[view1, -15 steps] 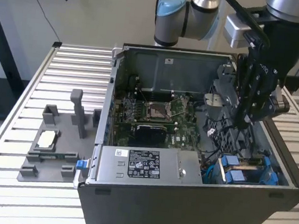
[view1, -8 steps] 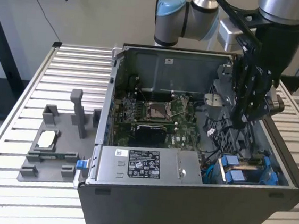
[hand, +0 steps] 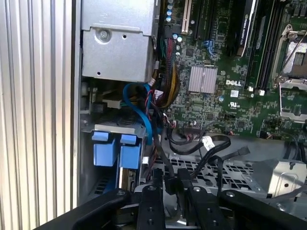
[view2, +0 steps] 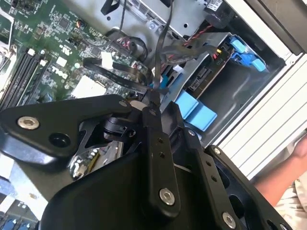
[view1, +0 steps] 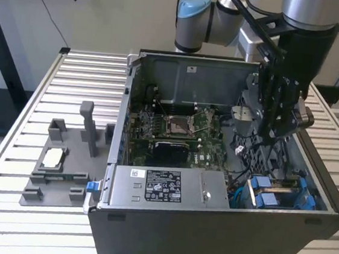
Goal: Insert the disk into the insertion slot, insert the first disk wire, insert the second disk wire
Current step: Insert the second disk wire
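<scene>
Black fingers sit closest to the lens in the second wrist view, clenched on a thin black wire that runs off toward the board. From the pinch, this looks like the wire-plugging stage rather than disk handling.

Slatted metal surface carries everything. The open dark computer case lies on its side on it, so the arm can reach in from above. Green motherboard sits on the case floor. Silver power box with a white sticker sits against the near wall. Grey fixture tray lies outside the case, at the exterior view's left.

Insertion slot is in the case corner beside the power box. The disk in its blue carrier is seated in it, blue tabs facing up, so that step reads as done.

In the exterior view the fingers hang inside the case, above the perforated metal bay. The disk lies near them but apart, lower and toward the near wall. A blue wire loops down by the slot; can't tell if it's plugged in. A person's arm rests outside the case edge.
</scene>
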You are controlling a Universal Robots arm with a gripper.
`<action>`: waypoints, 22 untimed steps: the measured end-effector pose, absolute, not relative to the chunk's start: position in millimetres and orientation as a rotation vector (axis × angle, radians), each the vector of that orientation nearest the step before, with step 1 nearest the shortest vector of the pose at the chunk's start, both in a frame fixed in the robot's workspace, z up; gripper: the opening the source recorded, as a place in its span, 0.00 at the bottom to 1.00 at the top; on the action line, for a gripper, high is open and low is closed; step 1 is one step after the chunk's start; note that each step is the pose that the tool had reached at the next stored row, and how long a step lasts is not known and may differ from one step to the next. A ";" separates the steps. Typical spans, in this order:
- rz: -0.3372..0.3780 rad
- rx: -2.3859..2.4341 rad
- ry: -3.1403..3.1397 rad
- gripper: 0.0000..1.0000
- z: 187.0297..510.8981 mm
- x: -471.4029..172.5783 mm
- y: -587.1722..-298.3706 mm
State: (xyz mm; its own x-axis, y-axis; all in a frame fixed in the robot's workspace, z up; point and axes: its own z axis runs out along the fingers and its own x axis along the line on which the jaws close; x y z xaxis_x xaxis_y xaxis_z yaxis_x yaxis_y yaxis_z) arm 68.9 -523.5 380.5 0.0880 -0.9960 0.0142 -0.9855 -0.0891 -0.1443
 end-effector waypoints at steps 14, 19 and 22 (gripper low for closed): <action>-0.181 -2.237 2.045 0.25 377.2 65.9 -522.7; -0.181 -2.237 2.044 0.18 376.7 65.8 -522.6; -0.181 -2.237 2.044 0.18 376.6 65.8 -522.6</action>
State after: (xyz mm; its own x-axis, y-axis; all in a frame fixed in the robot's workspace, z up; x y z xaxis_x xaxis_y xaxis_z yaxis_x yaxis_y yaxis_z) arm 65.8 -522.6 376.6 0.0883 -0.9960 0.0164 -0.9833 -0.0898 -0.1580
